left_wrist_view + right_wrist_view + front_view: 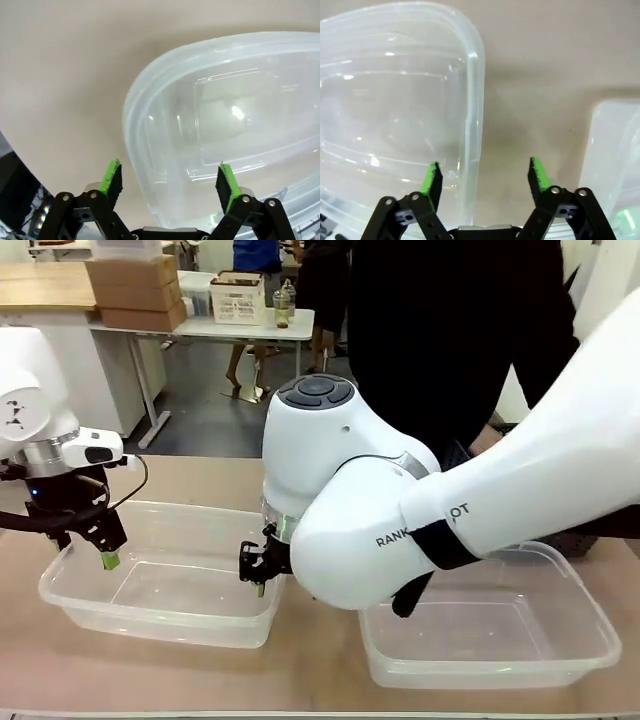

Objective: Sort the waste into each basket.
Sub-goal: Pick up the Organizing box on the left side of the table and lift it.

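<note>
Both sets of jaws stand partly open, gripping nothing: left gripper (170, 175) astride one end wall of the left basket (160, 622) on the worktop (300, 680), right gripper (484, 172) astride the other; best closed together, evenly.

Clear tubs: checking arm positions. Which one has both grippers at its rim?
The robot's-left tub: left gripper at one end, right gripper at the other; the right tub has none.

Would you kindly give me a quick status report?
Open: left gripper, right gripper, each straddling the left basket's rim. Beside it, the right basket. Person close at far side.
</note>
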{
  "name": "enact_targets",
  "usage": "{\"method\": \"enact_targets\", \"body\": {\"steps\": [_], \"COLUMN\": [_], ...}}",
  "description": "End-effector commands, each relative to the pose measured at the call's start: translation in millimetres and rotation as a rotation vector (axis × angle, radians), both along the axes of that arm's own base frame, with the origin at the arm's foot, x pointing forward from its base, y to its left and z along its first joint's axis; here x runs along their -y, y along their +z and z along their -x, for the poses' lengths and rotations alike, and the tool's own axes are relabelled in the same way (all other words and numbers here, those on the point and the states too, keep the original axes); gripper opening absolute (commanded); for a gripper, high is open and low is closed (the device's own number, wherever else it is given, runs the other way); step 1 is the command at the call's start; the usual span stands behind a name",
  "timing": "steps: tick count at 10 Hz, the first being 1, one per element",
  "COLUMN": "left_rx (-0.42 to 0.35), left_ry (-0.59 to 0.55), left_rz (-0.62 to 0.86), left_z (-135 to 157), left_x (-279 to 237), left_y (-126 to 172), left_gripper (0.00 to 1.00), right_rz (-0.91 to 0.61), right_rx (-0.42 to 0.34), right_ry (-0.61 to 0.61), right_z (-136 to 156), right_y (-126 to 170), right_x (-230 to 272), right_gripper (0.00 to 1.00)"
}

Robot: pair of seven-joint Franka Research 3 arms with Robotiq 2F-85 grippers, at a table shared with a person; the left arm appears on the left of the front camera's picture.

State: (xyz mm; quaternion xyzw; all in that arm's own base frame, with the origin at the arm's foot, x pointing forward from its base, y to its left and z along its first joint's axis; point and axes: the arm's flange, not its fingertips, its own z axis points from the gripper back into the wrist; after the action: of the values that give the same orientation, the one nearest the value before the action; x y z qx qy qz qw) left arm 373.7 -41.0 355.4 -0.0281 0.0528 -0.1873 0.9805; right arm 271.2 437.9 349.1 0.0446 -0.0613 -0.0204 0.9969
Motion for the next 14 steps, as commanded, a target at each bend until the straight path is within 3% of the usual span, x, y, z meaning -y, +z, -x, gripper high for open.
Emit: {"method": "enact_targets", "body": {"steps": [1, 2, 4, 5, 7, 10, 12, 13, 14], "left_rx": [0.024, 0.037, 0.067, 0.086, 0.122, 0.136, 0.153, 0.155, 0.187], "left_ry": [0.062, 0.061, 0.083, 0.092, 0.116, 0.147, 0.188, 0.222, 0.223], "left_rz": [0.015, 0.027, 0.021, 0.009, -0.007, -0.024, -0.034, -0.037, -0.025], "left_z": [17, 19, 19, 21, 23, 25, 23, 21, 19], "left_x": [-5, -5, -4, -4, -4, -3, 0, 4, 9], "left_y": [-1, 1, 4, 7, 13, 19, 42, 68, 99], "left_gripper": [0.42, 0.00, 0.00, 0.15, 0.00, 0.00, 0.00, 0.00, 0.00], "right_rz": [0.032, 0.035, 0.048, 0.052, 0.069, 0.088, 0.112, 0.138, 0.193], "right_rx": [0.006, 0.007, 0.025, 0.028, 0.023, 0.005, -0.052, -0.064, -0.139], "right_ry": [-0.010, -0.010, -0.022, -0.018, -0.015, -0.009, 0.017, 0.021, 0.047], "right_z": [0, 0, 0, 0, 0, -2, -4, -6, -12], "right_y": [4, 4, 4, 5, 5, 12, 45, 72, 97], "right_x": [-21, -21, -19, -19, -19, -12, 3, 13, 26], "right_gripper": [0.09, 0.00, 0.00, 0.05, 0.00, 0.00, 0.00, 0.00, 0.00]}}
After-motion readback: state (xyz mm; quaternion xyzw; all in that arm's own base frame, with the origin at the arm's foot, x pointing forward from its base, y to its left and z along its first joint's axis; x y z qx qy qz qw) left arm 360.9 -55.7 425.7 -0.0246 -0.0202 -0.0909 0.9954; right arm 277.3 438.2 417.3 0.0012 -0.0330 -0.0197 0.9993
